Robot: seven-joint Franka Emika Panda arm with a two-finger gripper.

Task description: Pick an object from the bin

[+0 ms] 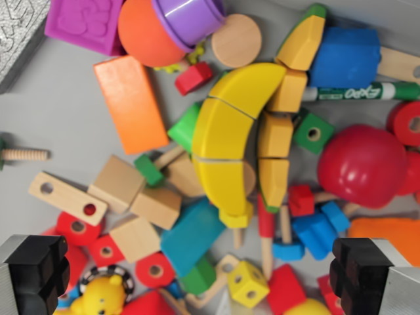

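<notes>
A pale grey bin floor [59,111] lies under a thick jumble of toys, bare only along the wrist view's left. In the middle of the heap rests a big yellow wooden banana [226,131] cut into segments, curving from upper right down to a small yellow stub. Just beside it on the right lies a narrower yellow-orange sliced wooden piece with green tips [279,125], and to the right of its upper part runs a green dry-erase marker [361,92], pointing to the right edge. A glossy red plastic ball [361,165] sits near the right side, below a blue block [346,58]. To the left of the banana, a long orange wooden block [131,104] lies tilted, and above it an orange ball [146,33] touches a purple plastic cup [190,20]. A round plain wooden disc [236,41] sits just beside the cup. Lower down are plain wooden cubes [138,197], a teal wedge-shaped block [191,237] and a yellow die-like cube with holes [248,283]. The gripper [200,279] hangs above the pile with its two black fingers [39,272] spread wide at the bottom corners, nothing between them, touching no toy.
</notes>
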